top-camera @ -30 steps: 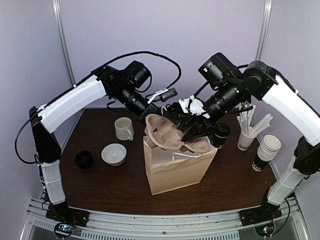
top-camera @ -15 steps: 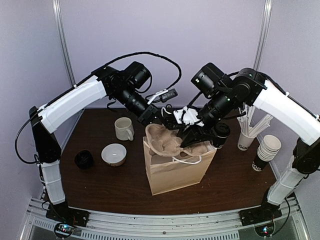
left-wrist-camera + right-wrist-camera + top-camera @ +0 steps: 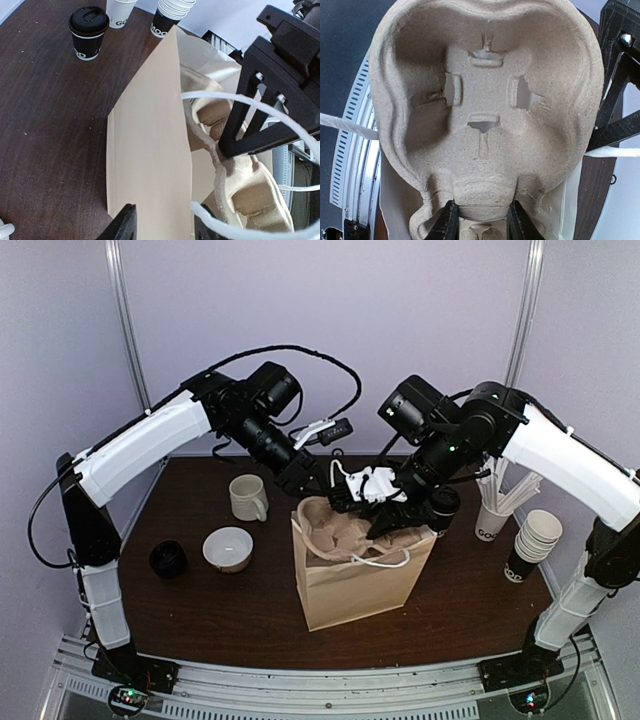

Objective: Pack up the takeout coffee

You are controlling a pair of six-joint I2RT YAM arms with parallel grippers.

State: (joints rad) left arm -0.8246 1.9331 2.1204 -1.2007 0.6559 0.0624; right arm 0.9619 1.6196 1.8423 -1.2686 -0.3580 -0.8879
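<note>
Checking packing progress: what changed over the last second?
The right claw pushed the pulp carrier down, deeper into the paper bag, still gripping it. The left claw opened, releasing the bag's rim. The takeout coffee, mug and bowl stayed put.

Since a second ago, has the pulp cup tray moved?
Yes: the pulp cup tray sank into the paper bag, its top now about level with the bag's rim.
</note>
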